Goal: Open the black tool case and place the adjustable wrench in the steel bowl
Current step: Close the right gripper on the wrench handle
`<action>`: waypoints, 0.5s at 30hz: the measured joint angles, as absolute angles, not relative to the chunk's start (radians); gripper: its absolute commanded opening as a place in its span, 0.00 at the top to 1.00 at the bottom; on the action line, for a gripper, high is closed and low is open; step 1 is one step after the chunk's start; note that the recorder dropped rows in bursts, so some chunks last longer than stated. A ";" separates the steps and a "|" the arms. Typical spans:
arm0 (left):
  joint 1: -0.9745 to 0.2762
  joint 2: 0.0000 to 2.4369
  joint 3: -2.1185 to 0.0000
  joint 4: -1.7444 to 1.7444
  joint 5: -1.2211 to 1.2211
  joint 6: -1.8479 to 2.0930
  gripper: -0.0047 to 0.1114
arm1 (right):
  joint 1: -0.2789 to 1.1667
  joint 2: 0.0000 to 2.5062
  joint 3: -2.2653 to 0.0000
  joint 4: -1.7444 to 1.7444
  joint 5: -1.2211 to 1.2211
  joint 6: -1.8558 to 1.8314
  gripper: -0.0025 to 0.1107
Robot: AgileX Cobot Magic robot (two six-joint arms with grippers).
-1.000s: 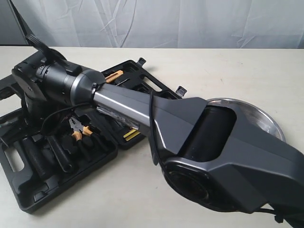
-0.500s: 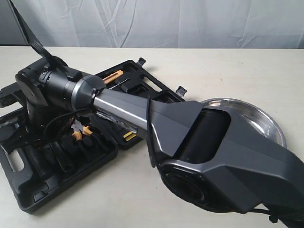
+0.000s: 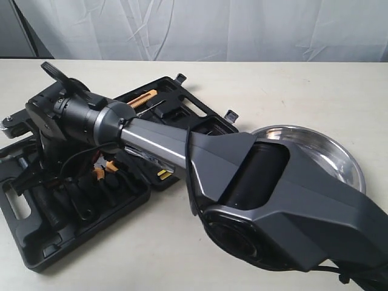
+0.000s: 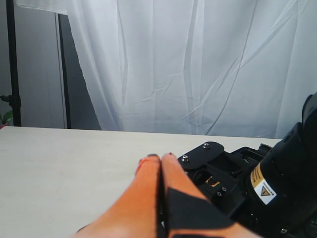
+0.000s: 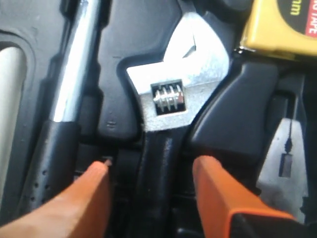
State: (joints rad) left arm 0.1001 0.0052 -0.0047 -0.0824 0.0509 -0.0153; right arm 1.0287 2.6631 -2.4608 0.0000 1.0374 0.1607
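The black tool case (image 3: pixel 79 242) lies open at the left of the table, its lid (image 3: pixel 182 100) flat behind it. The adjustable wrench (image 5: pixel 173 99) rests in its recess, silver head and thumbwheel showing. My right gripper (image 5: pixel 151 166) is open, one orange finger on each side of the wrench's black handle, and I cannot tell whether they touch it. In the exterior view the right arm's wrist (image 3: pixel 66 121) hides the fingers and the wrench. The steel bowl (image 3: pixel 336 160) sits at the right, partly behind the arm. My left gripper (image 4: pixel 161 157) is shut on nothing above bare table.
Orange-handled pliers (image 3: pixel 103 173) lie in the case near the wrist. A yellow tape measure (image 5: pixel 285 22) sits just beyond the wrench head. A long chrome-shafted tool with a black ribbed handle (image 5: pixel 69 94) lies alongside the wrench. White curtain hangs behind the table.
The right arm's wrist has sunk lower into the case. The forearm has shifted off the bowl, so more of the bowl shows.
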 measured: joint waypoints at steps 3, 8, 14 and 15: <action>0.100 0.005 -0.005 -0.082 0.051 -0.015 0.96 | 1.029 2.665 -2.461 0.000 1.040 0.164 0.85; 0.100 0.005 -0.005 -0.082 0.051 -0.015 0.96 | 1.029 2.670 -2.447 0.015 1.029 0.179 0.95; 0.100 0.005 -0.005 -0.082 0.051 -0.015 0.96 | 1.029 2.664 -2.432 0.000 1.023 0.179 0.98; 0.100 0.005 -0.005 -0.082 0.051 -0.015 0.96 | 1.029 2.661 -2.432 0.000 1.023 0.177 0.99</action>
State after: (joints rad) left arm 0.1001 0.0052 -0.0047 -0.0824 0.0509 -0.0153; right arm 1.0287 2.6613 -2.4322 0.0000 1.0227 0.1769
